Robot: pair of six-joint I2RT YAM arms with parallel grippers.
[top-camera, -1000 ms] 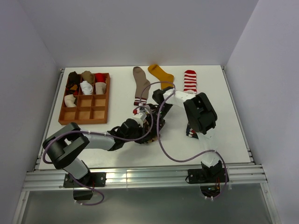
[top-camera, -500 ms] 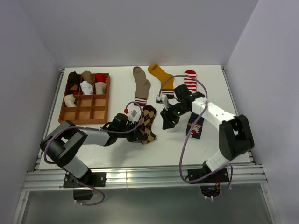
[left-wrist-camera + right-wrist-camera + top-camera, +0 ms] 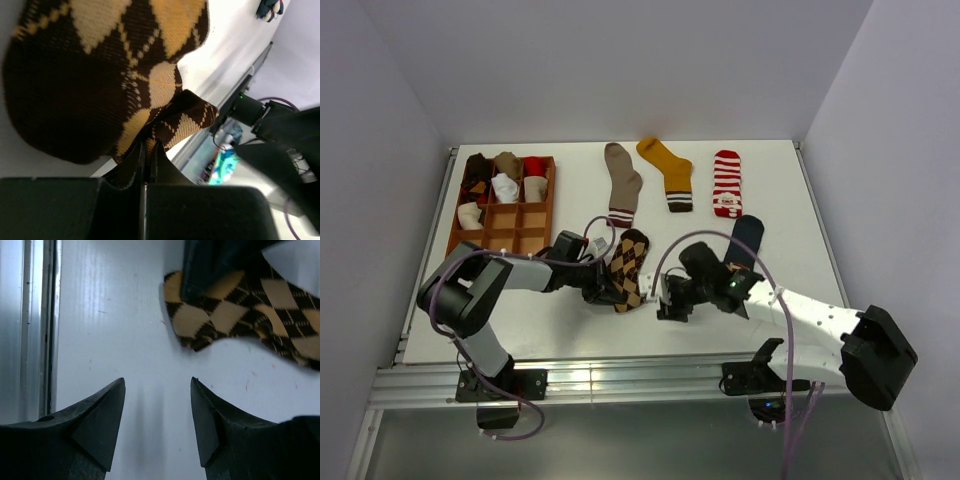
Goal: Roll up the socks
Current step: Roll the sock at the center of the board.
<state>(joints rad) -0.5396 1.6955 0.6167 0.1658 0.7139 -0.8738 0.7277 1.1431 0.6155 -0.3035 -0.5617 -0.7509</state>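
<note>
The brown argyle sock (image 3: 627,266) lies mid-table. My left gripper (image 3: 607,292) is shut on its near end; the left wrist view shows the sock (image 3: 110,65) pinched between the closed fingertips (image 3: 135,160). My right gripper (image 3: 662,298) is open and empty, just right of that sock; its wrist view shows the sock's end (image 3: 240,310) beyond the spread fingers (image 3: 102,410). The taupe sock (image 3: 620,180), the mustard sock (image 3: 666,165) and the red-white striped sock (image 3: 725,183) lie flat at the back. The navy sock (image 3: 744,239) lies partly behind the right arm.
A wooden grid tray (image 3: 517,242) at the back left holds several rolled socks in its far cells. The aluminium rail (image 3: 620,375) runs along the table's near edge, also seen in the right wrist view (image 3: 35,325). White walls enclose three sides.
My right arm rose a little and now hovers beside the argyle sock. The left gripper stays on the sock, which has shifted slightly left.
</note>
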